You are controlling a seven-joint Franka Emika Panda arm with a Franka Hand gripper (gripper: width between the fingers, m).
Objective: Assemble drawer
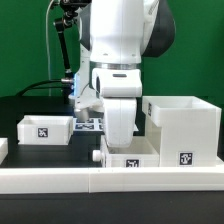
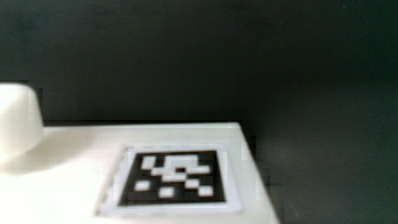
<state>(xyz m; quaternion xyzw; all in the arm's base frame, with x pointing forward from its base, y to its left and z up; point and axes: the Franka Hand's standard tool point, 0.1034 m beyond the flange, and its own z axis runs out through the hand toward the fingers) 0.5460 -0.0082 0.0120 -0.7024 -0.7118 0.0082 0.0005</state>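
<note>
Pincer (image 1: pixel 120 138) opening cannot be told; it is held low over the near tray (image 1: pixel 131 160), just beside the housing (image 1: pixel 182 128), with the other tray (image 1: pixel 44 128) well apart. Whether one wall is gripped already cannot be told either.

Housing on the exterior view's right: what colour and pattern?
White housing with a black-and-white square marker; the exterior view shows it best.

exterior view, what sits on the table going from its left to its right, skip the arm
small tray → marker board → second small tray below the arm → large hollow housing
</note>
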